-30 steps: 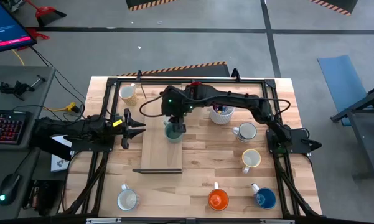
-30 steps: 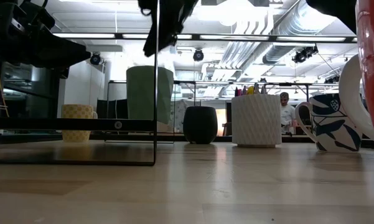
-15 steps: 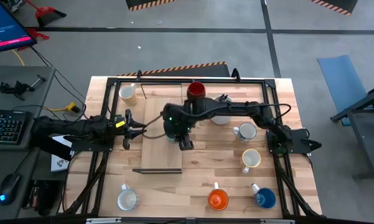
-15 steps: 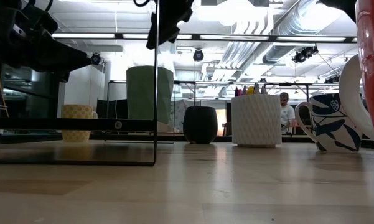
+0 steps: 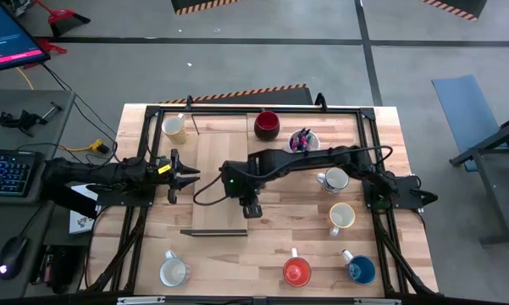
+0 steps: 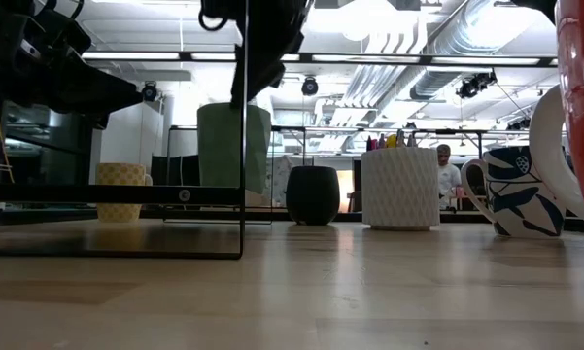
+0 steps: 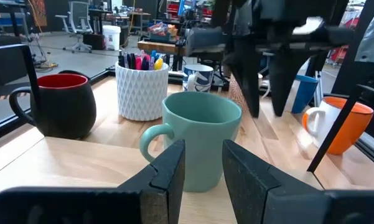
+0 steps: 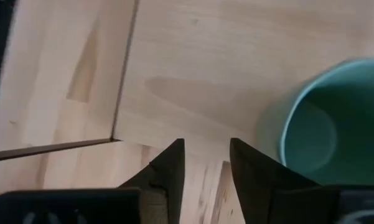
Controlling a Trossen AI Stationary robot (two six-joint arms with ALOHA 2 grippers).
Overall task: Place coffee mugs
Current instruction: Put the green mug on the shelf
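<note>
The teal mug (image 7: 202,146) stands upright on its base on a pale wooden board (image 5: 216,161); it also shows in the low view (image 6: 233,146). In the high view my right arm covers it. My right gripper (image 8: 205,162) hovers open over the board beside the teal mug (image 8: 336,118), pointing steeply down, with nothing between its fingers. In the high view my right gripper (image 5: 252,207) is toward the board's near edge. My left gripper (image 7: 205,171) waits open and level at the table's left (image 5: 176,175), aimed at the mug. A dark red mug (image 5: 267,125) stands at the far edge.
A white cup of pens (image 5: 303,141) stands beside the red mug. Other mugs on the table: cream (image 5: 174,127) far left, blue-patterned white (image 5: 334,180), cream (image 5: 341,216), orange (image 5: 296,272), blue (image 5: 360,269), white (image 5: 174,272). A black frame (image 5: 152,152) rims the table.
My right gripper has gone from above the teal mug toward the table's near edge and somewhat down, staying open. Its arm has swung off the far edge, uncovering the dark red mug. The teal mug has stayed where it was on the board.
</note>
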